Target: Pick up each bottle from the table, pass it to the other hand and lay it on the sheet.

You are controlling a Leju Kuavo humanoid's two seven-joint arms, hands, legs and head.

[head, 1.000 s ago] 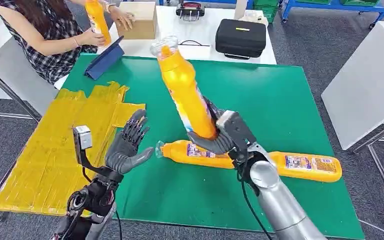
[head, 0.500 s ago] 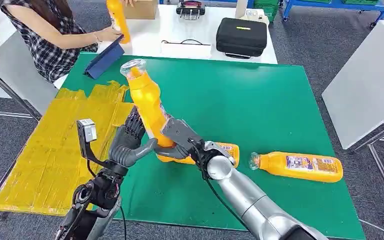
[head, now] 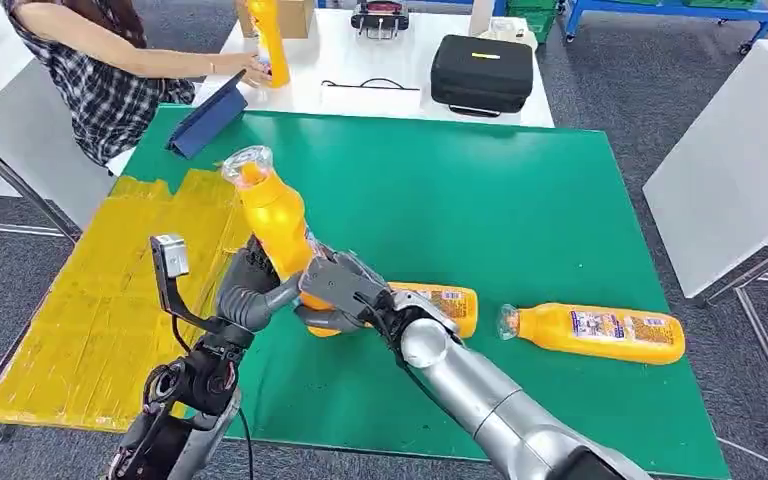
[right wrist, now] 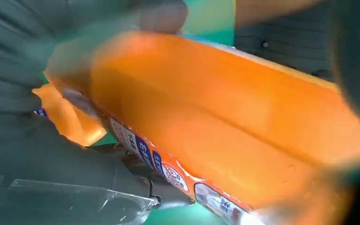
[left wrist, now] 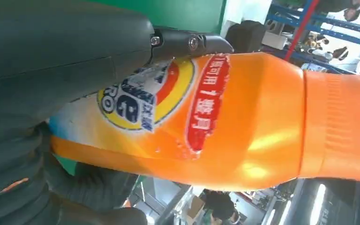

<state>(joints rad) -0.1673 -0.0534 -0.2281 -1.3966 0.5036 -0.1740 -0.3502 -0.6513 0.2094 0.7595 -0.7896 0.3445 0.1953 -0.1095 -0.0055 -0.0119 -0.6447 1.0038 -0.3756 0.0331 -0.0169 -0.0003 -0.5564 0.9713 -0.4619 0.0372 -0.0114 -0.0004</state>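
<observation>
Both hands [head: 335,290] [head: 250,295] on tilted bottle [head: 272,215], L grip prob closed

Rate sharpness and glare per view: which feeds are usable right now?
Head view: sharp and evenly lit; the held bottle, green table and yellow sheet all read clearly. Left wrist view: label print on the bottle is legible, with bright glare streaks on the orange plastic. Right wrist view: heavily blurred, the bottle is smeared and the edges dissolve.
</observation>
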